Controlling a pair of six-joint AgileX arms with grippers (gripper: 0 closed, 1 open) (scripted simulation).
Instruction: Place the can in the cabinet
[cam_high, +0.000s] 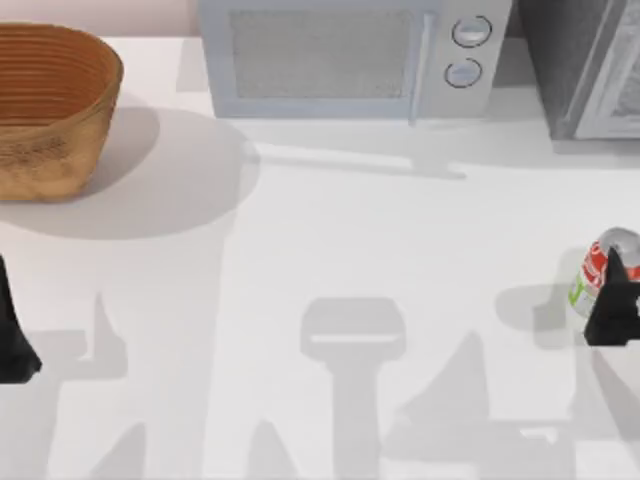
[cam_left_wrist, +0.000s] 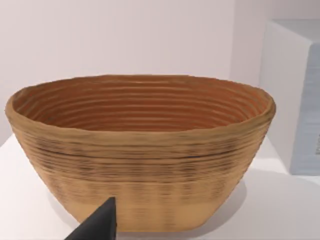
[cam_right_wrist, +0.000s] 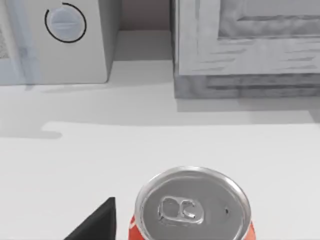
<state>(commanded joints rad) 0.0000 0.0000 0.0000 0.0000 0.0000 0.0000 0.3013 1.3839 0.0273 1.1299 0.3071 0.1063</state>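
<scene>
A: Top view, item one?

B: The can (cam_high: 601, 270), upright on the worktop (cam_high: 330, 250) near its right edge. Your right claw (cam_high: 612, 305) sits against the can's near side, dark against the label. You would place it there to take the can, but from above you cannot tell whether its fingers stand apart or closed.

A: Item two?

B: The cabinet (cam_high: 585, 65), far right corner, dark speckled wall and pale framed door. It stands straight beyond the can, so the carry looks short. Beside it, the microwave (cam_high: 350, 55) with two knobs; that is not your target. At the far left, a woven basket (cam_high: 55, 105). Your left claw (cam_high: 12, 330) is parked at the left edge, idle.

A: Left wrist view?

B: The basket (cam_left_wrist: 140, 150) up close, empty, a corner of the microwave (cam_left_wrist: 295, 100) behind. One dark finger (cam_left_wrist: 100, 222) of the left claw shows; you cannot tell its state.

A: Right wrist view?

B: The can (cam_right_wrist: 192, 207) from above, silver top and pull tab, red label just below the rim. One dark fingertip (cam_right_wrist: 100, 220) stands just beside it, a sliver of worktop between, so no grip is confirmed. Ahead, the cabinet (cam_right_wrist: 250, 45) with its door apparently closed; you would likely need it opened before the can goes in. The microwave (cam_right_wrist: 65, 40) lies off to one side.
</scene>
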